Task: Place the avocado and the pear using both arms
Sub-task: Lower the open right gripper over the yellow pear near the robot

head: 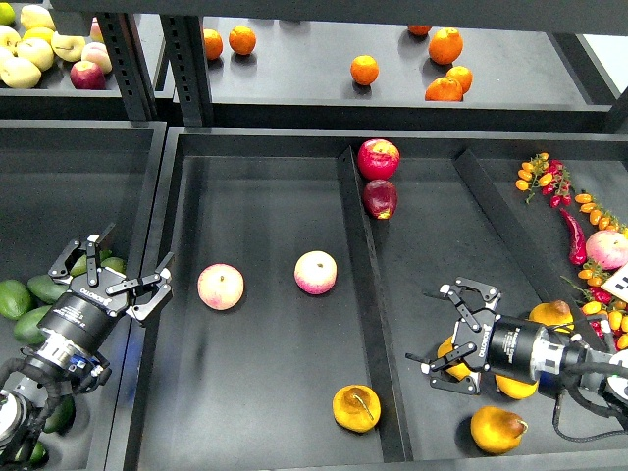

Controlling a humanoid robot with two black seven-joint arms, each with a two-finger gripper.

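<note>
My left gripper (116,270) is open and empty, above the edge between the left tray and the middle tray (265,373). Very dark avocados are mostly hidden behind my left arm; part of one (61,416) shows at the lower left. My right gripper (439,327) is open, pointing left in the right compartment. An orange-yellow pear (450,351) lies at its lower finger; I cannot tell if they touch. More pears lie at the front (496,429), behind the right arm (551,313) and in the middle tray (355,407).
Lighter green oval fruits (22,297) lie by my left arm. Two pink-cream peaches (221,287) (316,272) lie in the middle tray. Red apples (378,158) sit at the divider's back. Oranges (364,70) are on the rear shelf; chillies and small tomatoes (579,221) lie at the right.
</note>
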